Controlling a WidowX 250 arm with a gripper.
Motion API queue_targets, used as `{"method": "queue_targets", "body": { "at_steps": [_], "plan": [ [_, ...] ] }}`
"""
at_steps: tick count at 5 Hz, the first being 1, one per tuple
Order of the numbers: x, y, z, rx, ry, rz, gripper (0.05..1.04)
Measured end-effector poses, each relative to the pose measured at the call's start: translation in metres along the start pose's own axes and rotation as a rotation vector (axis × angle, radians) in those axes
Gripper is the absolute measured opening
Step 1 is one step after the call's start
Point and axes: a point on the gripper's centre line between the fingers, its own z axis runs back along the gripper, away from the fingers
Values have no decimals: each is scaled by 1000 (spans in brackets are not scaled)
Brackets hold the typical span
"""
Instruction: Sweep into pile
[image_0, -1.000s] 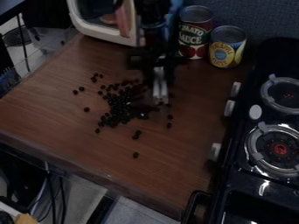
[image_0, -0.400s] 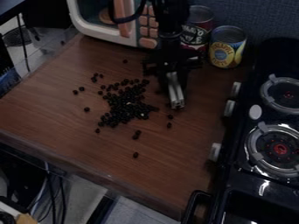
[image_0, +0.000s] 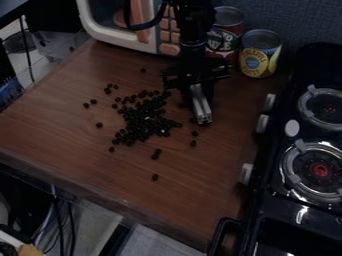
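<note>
The small black beads (image_0: 140, 125), round and dark, lay in a dense, ragged heap near the middle of the brown wooden tabletop (image_0: 73, 145), with strays scattered around it and a few pale specks showing among them. The gripper (image_0: 204, 119) hung just beside the heap, on its right in the view, its metal fingers closed together, and the arm above partly blocked sight of a red can (image_0: 229, 21) and a toy microwave (image_0: 100, 32). A yellow can (image_0: 260, 60) stood near the red one, and a black stove (image_0: 267, 207) bordered the tabletop's right side
</note>
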Motion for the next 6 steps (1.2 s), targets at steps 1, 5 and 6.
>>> {"method": "queue_targets", "body": {
  "at_steps": [1,5,6],
  "plan": [
    [4,11,-1,16,1,7,388],
    [2,121,12,69,-85,38,388],
    [-1,135,13,81,-102,42,388]
  ]
}}
